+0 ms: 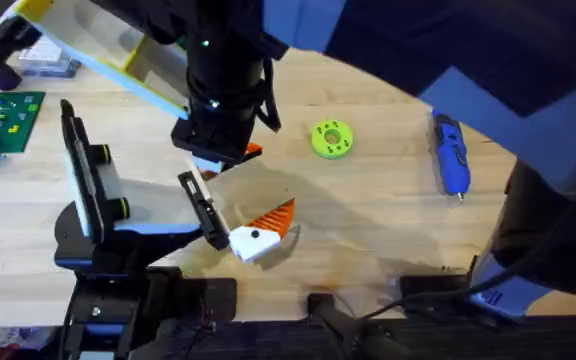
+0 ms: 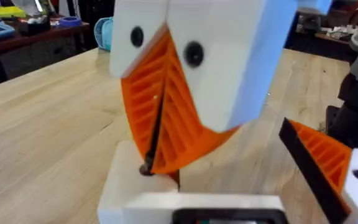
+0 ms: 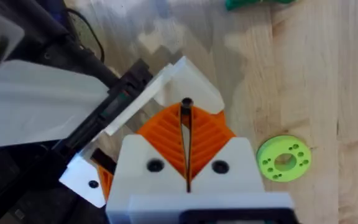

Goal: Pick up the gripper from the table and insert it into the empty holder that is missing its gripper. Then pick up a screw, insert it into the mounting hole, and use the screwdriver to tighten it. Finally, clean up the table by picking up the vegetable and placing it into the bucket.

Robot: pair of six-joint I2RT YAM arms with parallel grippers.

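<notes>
Screw, as I take the short dark stub to be, is pinched at the very tip of the right claw. That claw's two orange ribbed pads are pressed together with no gap beyond the thin seam. The stub's long axis runs on from that seam, straight out past the tips. Just beyond it, in the right wrist view, lies a white block at one end of the holder. Whether the stub is touching the block or over a hole I cannot tell. From overhead the holder is a flat black rail held aslant above the table by the left arm. Its far end is under the right claw, and its near end carries the gripper. The gripper is smooth white plastic with one dark hole, and its ribbed orange wedge points away from the rail. The coming move, I judge, turns on lining the stub's axis up with the mounting hole. The right arm is the one placed for it, reaching across the middle from above. The left arm reaches in under the right claw, and its own claw is open. Farther off on the pale, grained wood are a lime-green disc, round and pierced with small holes, and the screwdriver, a glossy blue cylinder well to the right with its metal tip towards the near edge.
</notes>
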